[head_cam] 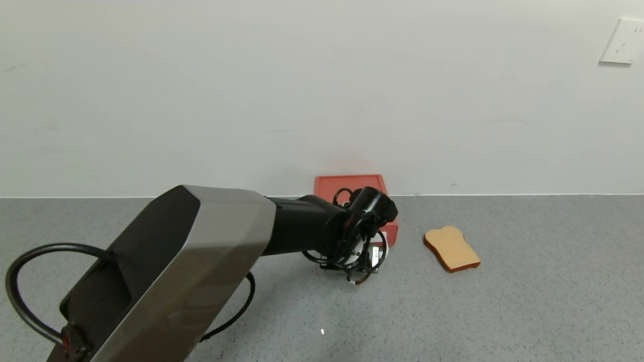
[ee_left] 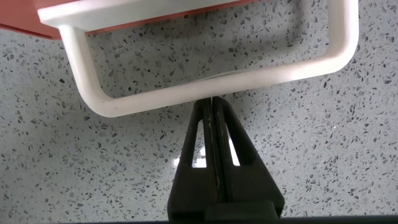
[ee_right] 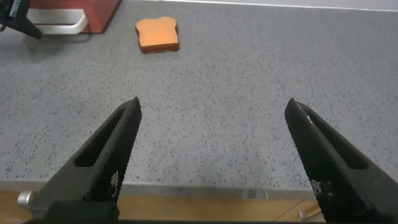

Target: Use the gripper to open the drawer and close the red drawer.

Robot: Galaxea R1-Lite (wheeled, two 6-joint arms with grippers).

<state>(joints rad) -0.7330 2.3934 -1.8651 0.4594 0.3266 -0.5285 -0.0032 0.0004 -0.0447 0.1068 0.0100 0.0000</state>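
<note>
One arm was working: your left tool sat at the front of the red drawer, which stood on the grey table against the back wall. Its fingers were pressed together with nothing between them, tips touching the near bar of the white loop handle. That bar ran crosswise to the tool, with the drawer body straight beyond it. Your right tool hung well apart, spread wide and idle. Toast slice lay beside the drawer, clear of both.

Smooth red plastic drawer with a glossy white plastic handle. It sits on a matt, speckled grey stone-look counter.
</note>
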